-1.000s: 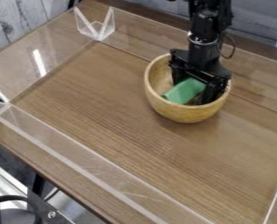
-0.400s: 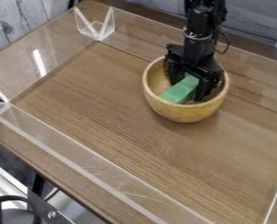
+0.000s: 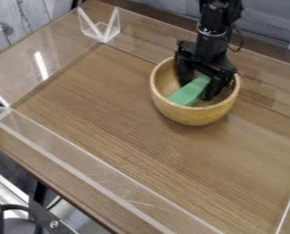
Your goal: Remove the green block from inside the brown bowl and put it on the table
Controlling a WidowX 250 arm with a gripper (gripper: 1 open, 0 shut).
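- Viewing from one raised camera: brown wood-grain worktop (image 3: 123, 128) fills most of the picture, its grain running from about 10 o'clock to 4 o'clock.
- Clear acrylic walls (image 3: 74, 160) edge the worktop; the near wall runs along the 7 o'clock side, and glare streaks show on the left wall.
- Clear acrylic bracket (image 3: 100, 25), V-shaped, stands on the worktop toward 11 o'clock, at the corner where the acrylic walls meet.
- Room: pale plank wall (image 3: 31, 18) behind the 11 o'clock corner; dark cables and gear (image 3: 19, 219) below the worktop edge at 7 o'clock, too blurred to name.
- Brown bowl (image 3: 169, 105) sits upright on the worktop at about 2 o'clock from picture centre, rim thick, grain visible.
- Green block (image 3: 192, 90) lies inside the brown bowl, tilted against the inner slope, its upper end toward 1 o'clock.
- Gripper (image 3: 206, 75), black, comes straight down from 12 o'clock into the bowl, its arm (image 3: 214, 18) rising out of the top edge.
- Jaws stand wide apart, on either side of the block's upper end. Cannot tell whether either one touches the block; nothing is clamped.
- Versus a second ago: gripper sits slightly further toward 12 o'clock over the bowl, a small shift at most.
- Jaws spread as wide as before.
- Block lies in much the same tilted pose in the bowl; bowl, bracket and walls unmoved.
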